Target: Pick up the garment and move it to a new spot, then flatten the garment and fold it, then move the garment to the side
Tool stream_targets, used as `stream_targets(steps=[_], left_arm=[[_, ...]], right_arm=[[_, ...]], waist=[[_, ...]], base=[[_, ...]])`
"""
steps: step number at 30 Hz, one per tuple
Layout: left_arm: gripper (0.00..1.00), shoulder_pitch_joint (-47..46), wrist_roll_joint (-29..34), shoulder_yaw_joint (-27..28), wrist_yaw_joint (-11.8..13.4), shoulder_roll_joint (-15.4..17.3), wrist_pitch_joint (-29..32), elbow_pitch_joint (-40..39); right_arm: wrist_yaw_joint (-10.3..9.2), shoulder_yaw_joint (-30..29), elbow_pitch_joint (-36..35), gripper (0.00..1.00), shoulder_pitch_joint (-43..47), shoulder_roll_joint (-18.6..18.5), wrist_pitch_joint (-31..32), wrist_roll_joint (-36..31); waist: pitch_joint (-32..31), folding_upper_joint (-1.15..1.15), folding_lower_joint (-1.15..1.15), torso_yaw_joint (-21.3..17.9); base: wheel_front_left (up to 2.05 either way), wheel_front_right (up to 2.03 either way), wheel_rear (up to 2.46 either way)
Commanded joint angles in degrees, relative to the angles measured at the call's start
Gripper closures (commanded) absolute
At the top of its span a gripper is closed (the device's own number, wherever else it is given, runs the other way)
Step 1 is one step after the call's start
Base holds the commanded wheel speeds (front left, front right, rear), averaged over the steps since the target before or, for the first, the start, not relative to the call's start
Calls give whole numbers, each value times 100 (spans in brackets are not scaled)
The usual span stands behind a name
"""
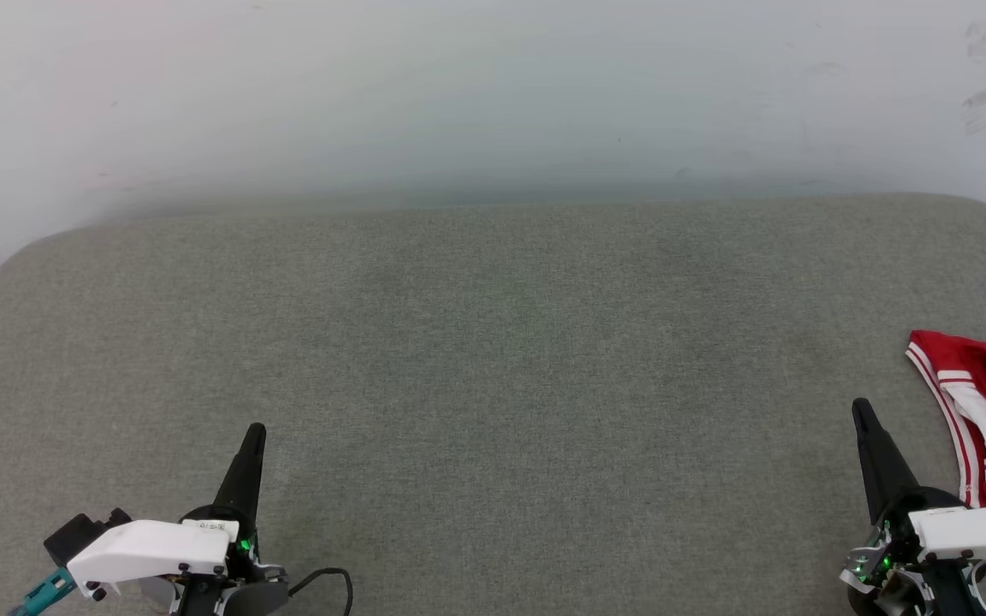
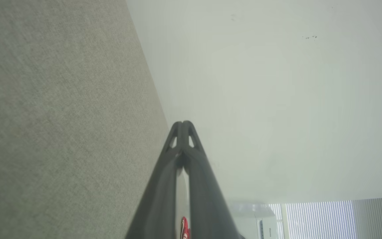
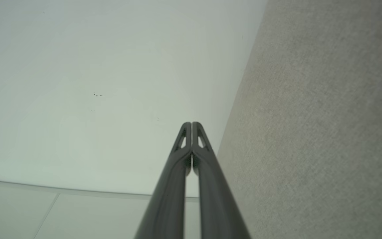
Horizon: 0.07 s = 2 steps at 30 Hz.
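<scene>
The garment (image 1: 985, 411) lies at the right edge of the head view, a little below mid-height, on the grey fabric-covered counter (image 1: 493, 368), and the frame's edge cuts it off. The part that shows is crumpled: red cloth above, white cloth below. A red-and-white striped trim forms its left border. That border, the longest line to be seen, runs from the upper left down towards the lower right. How the whole shirt is oriented cannot be told, and no print or lettering shows on the visible part.

The right gripper (image 1: 859, 406) sits in the lower right of the head view, just left of the trim. Its dark fingers are pressed together, point up the frame and hold nothing. Its white housing overlaps the garment's lower end in the picture, and contact there cannot be judged. The left gripper (image 1: 255, 430) is in the lower left, well apart from the garment, likewise clenched and empty.

In the left wrist view, the left gripper's tips meet (image 2: 183, 125), and a red scrap of the garment (image 2: 184, 229) shows at the bottom edge. A white appliance (image 2: 260, 222) at the lower right bears a small label too blurred to read. In the right wrist view, the right gripper's tips (image 3: 191, 125) also meet against the white wall (image 3: 95, 83).
</scene>
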Motion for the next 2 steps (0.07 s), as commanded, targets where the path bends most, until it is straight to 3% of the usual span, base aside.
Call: stream_targets(steps=[1,2], left_arm=[[100,-97,-134,40,-53,3,33,12],[100,-111,-178,49,-58,0,53,20]], right_arm=[[-1,-21,9,100,-144,-12,40,134],[-1,-24,14,100,-152,-11,56,174]], waist=[[0,0,0,-2],[0,0,0,-4]], base=[[0,0,0],[0,0,0]])
